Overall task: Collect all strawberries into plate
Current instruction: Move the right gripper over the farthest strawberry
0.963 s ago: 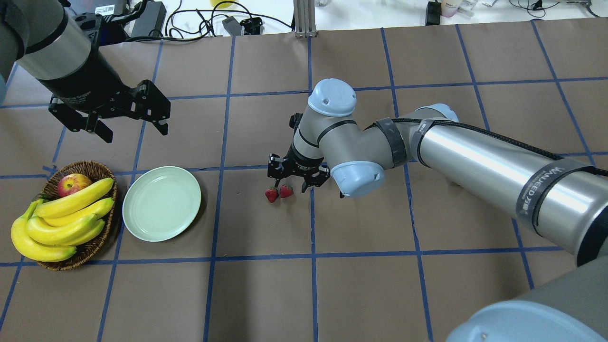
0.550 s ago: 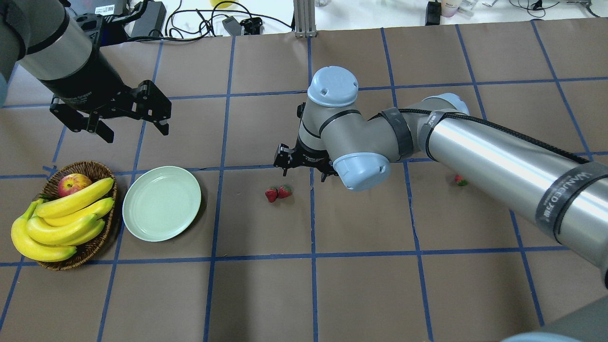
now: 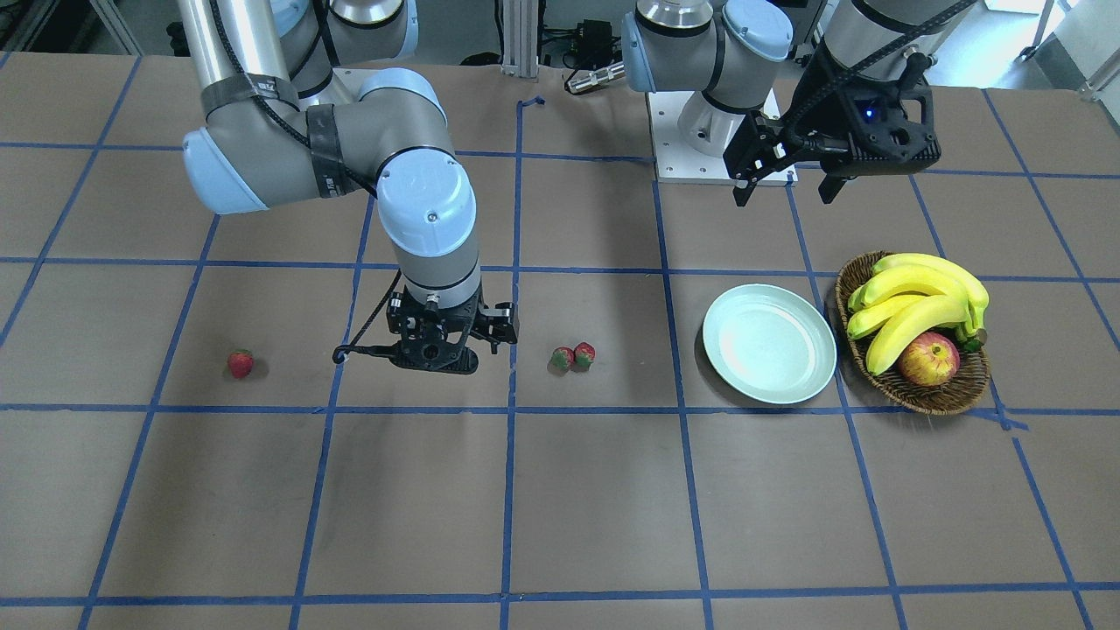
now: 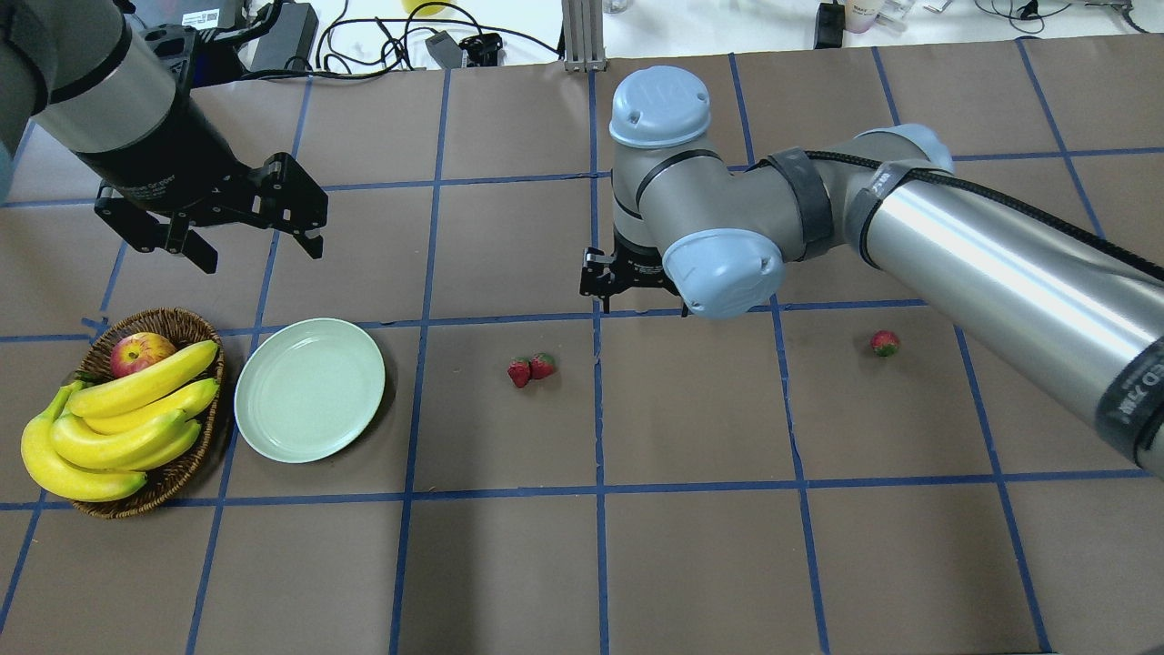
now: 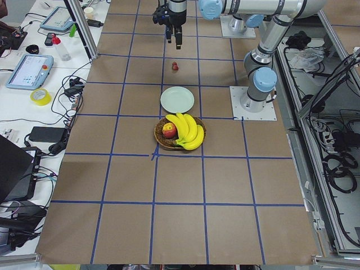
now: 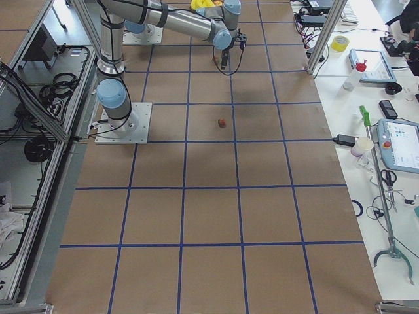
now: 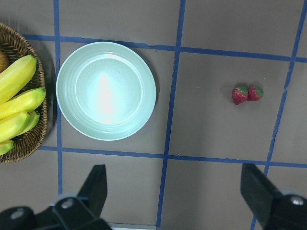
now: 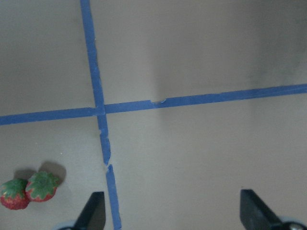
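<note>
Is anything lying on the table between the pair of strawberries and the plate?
Nothing visible does. Only bare table paper with one blue tape line separates the pair of strawberries from the plate. The basket sits on the plate's far side.

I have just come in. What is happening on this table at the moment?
A two-armed robot is to gather strawberries onto the mint-green plate, which is empty. Near the table's middle, two strawberries lie close together, and a third strawberry lies alone toward the robot's right. The right gripper hangs open and empty near the pair, not over it. The left gripper hangs open and empty above the table, near the plate and the fruit basket.
</note>
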{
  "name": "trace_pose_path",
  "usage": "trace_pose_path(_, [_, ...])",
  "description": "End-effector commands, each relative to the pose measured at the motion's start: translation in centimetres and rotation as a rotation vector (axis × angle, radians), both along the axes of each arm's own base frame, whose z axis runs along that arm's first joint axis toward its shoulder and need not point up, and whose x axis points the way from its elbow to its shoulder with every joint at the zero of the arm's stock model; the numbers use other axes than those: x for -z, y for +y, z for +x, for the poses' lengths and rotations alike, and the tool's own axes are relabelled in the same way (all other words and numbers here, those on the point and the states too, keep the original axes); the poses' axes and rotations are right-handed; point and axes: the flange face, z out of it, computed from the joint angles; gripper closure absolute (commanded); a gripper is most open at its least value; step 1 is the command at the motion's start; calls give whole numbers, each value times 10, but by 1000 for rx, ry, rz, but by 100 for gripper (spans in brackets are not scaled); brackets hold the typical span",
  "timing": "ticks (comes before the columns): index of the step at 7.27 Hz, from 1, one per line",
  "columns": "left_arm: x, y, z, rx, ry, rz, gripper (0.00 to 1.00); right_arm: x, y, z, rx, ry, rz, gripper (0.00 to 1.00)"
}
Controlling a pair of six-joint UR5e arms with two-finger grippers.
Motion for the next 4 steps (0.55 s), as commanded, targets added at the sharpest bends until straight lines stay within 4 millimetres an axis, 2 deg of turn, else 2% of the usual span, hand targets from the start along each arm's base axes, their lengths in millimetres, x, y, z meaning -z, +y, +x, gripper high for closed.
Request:
trace_pose_path(1, [0, -1, 1, -1, -1, 0, 0, 0, -4, -11, 3, 9, 10, 0])
trace_pose_path(3, [-2, 0, 1, -2, -1, -5, 0, -7, -10, -16, 11, 9, 5, 0])
trace_pose_path(4, [-3, 0, 1, -2, 0, -6, 0, -7, -20, -36, 37, 21, -1, 0])
